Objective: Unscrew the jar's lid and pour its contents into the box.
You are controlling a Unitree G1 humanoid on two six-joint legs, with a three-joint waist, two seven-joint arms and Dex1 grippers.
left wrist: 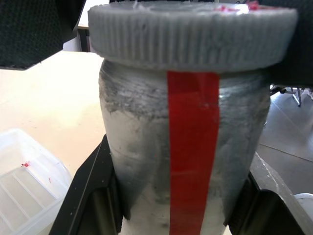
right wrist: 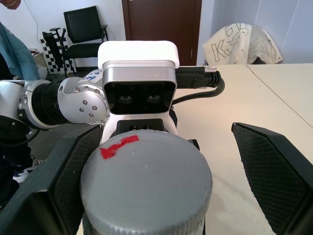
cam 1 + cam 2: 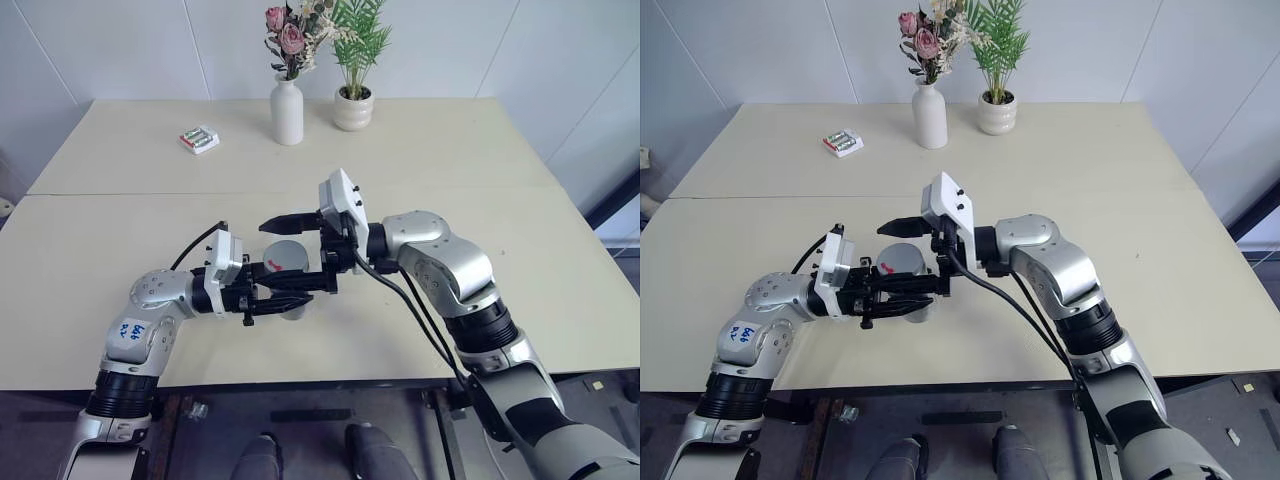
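My left gripper [image 3: 322, 283] is shut on the body of the jar [image 1: 188, 161], a cloudy clear jar with a red strip down its side, held upright above the table's front middle. The grey ribbed lid [image 2: 146, 186] sits on top with a red mark on it. Around the lid, my right gripper [image 2: 164, 181] stands open, one black finger [image 2: 271, 171] on each side, the far one clearly apart from it. The box [image 1: 24, 196], a clear plastic tray, lies on the table just below and beside the jar. The contents are hidden behind the cloudy wall.
At the table's back stand a white vase with flowers [image 3: 287, 110] and a small potted plant [image 3: 353, 105]. A white pack of green batteries [image 3: 199, 139] lies back left. The cream table [image 3: 520, 230] ends just in front of my arms.
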